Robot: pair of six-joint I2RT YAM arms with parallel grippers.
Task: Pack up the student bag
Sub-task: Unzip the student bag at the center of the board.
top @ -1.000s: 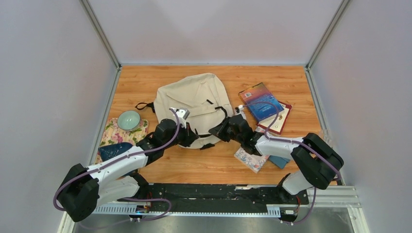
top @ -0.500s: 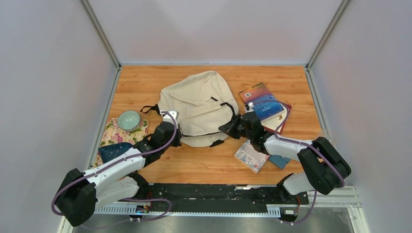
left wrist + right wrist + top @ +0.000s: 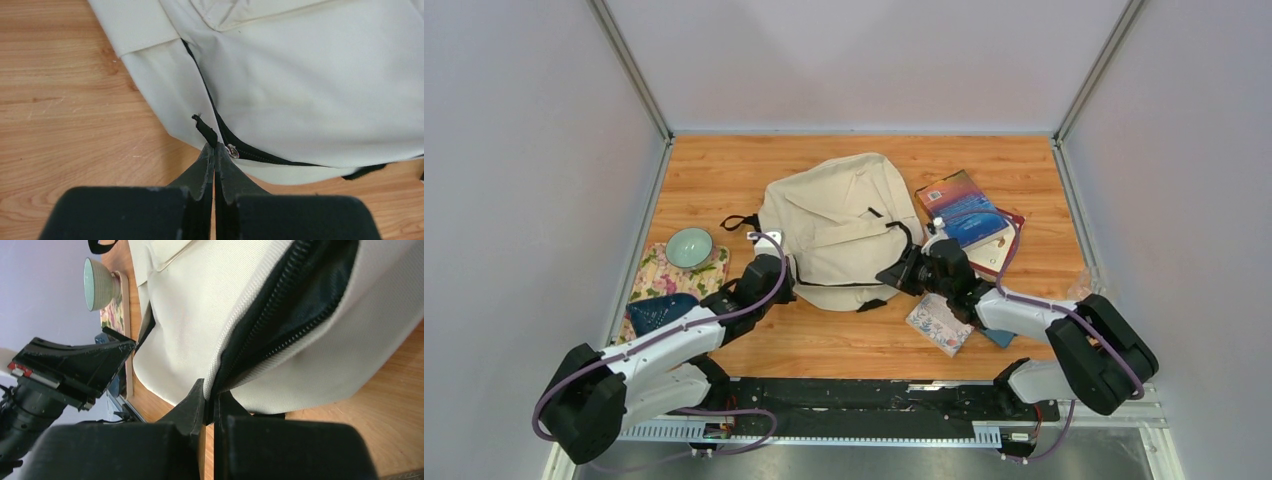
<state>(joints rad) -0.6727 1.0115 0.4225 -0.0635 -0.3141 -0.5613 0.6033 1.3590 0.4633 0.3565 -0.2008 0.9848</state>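
The student bag [image 3: 834,215], a cream fabric backpack with black straps, lies in the middle of the wooden table. At the bag's near left corner my left gripper [image 3: 786,283] is shut on the black zipper pull [image 3: 205,129], its tips [image 3: 215,148] meeting beside the black zipper [image 3: 260,155]. On the bag's near right side my right gripper [image 3: 892,276] is shut on the cream edge of the bag's opening [image 3: 235,340]. Its tips [image 3: 212,396] pinch the fabric just below the gaping black zipper teeth [image 3: 295,315].
A pale green bowl [image 3: 689,247] stands on a floral mat [image 3: 656,272] at the left, with a dark blue object [image 3: 656,312] nearer. Books [image 3: 964,212] lie right of the bag. A floral notebook [image 3: 939,323] sits by the right arm.
The bag has shifted slightly to the right. My right gripper moved right with the bag's edge; my left gripper drew back left along the zipper.
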